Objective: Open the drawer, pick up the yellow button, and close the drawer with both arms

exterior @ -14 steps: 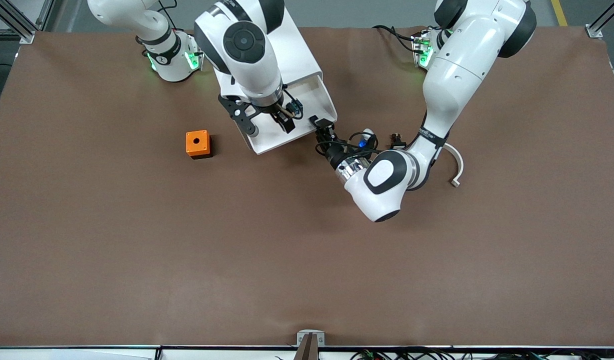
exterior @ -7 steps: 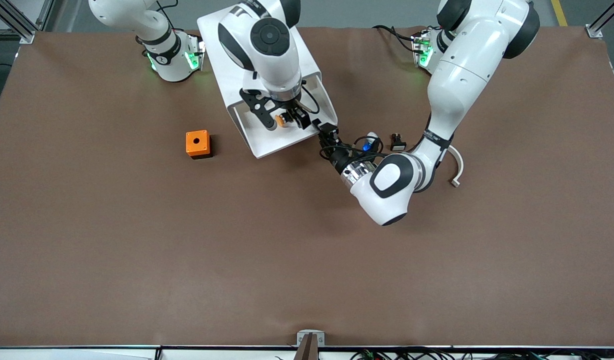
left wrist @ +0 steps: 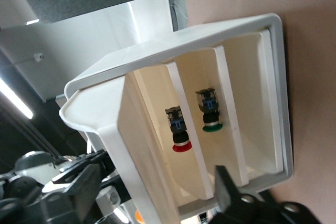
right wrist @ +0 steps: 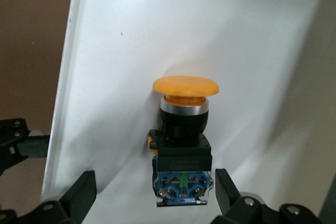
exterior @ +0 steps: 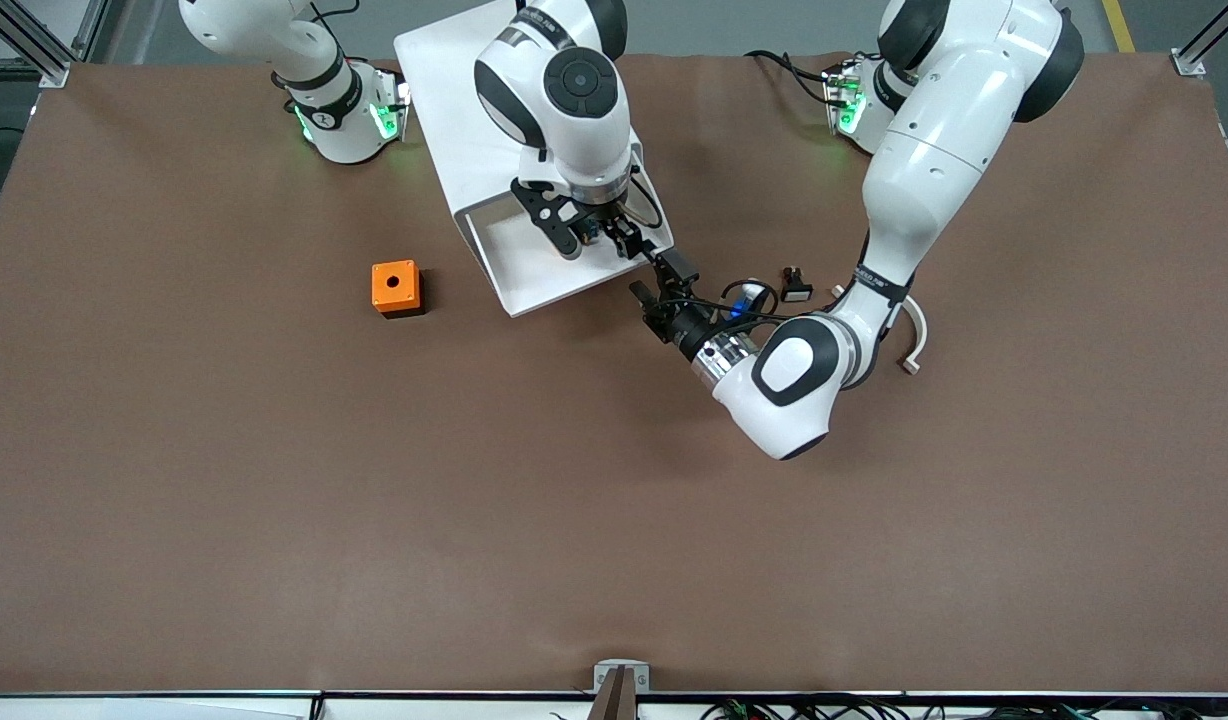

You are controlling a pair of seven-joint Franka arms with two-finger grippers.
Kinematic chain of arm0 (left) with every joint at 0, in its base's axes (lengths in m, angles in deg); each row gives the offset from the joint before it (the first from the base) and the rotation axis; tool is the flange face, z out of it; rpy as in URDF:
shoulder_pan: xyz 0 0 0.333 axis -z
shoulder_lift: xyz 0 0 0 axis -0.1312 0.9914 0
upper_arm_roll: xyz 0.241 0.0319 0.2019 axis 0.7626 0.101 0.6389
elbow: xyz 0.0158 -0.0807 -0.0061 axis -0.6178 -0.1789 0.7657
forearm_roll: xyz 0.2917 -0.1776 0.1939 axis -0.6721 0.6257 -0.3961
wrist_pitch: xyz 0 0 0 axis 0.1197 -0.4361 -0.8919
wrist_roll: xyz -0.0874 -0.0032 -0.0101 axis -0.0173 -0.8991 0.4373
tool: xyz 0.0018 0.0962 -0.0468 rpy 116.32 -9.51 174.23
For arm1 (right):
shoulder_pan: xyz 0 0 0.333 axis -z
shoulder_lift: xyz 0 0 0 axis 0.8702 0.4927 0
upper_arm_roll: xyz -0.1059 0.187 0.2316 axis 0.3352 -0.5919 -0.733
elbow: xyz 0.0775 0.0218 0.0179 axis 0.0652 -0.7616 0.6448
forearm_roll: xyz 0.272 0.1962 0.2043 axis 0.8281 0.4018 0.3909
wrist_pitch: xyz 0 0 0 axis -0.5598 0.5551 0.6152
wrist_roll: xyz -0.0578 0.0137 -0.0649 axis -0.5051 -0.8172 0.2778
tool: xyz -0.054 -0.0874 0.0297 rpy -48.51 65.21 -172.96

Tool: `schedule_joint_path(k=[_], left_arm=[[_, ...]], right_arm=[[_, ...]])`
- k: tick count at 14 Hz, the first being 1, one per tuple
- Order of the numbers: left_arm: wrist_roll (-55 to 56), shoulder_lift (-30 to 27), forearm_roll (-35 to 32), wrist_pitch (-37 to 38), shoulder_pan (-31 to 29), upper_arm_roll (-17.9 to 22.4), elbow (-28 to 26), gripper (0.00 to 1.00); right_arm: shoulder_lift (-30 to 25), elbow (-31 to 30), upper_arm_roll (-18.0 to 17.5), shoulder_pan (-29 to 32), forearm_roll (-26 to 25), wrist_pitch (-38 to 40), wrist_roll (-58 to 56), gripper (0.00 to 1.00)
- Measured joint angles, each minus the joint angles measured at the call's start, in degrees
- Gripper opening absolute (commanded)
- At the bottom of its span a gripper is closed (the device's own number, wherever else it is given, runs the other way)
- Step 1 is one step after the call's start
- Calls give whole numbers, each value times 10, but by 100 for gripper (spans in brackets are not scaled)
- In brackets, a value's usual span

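The drawer stands pulled out of the white cabinet toward the front camera. In the right wrist view the button lies on the drawer's white floor, orange-yellow cap away from the wrist, blue rear end between the fingers. My right gripper is open just above it, one finger on each side, not touching. My left gripper is open at the drawer's front corner toward the left arm's end, a white drawer wall between its fingers.
An orange cube with a hole sits toward the right arm's end. A small black part and a curved white piece lie by the left arm. Other drawer compartments hold a red-capped button and a green-capped one.
My left gripper has opened, let go of the drawer's front and backed off a little. My right gripper has moved across the open drawer and come down over the button.
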Motion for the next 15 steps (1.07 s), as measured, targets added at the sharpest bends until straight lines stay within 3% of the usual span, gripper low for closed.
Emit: schedule_joint_path(k=[7, 12, 15], left_arm=[[-199, 0, 2, -1, -19, 1, 10, 100], [-353, 0, -3, -4, -19, 22, 42, 100], [-439, -1, -63, -32, -11, 22, 69, 100]], right_arm=[[0, 8, 7, 1, -6, 30, -4, 100], [-5, 12, 12, 4, -18, 65, -26, 100], [-13, 12, 12, 4, -19, 81, -28, 100]])
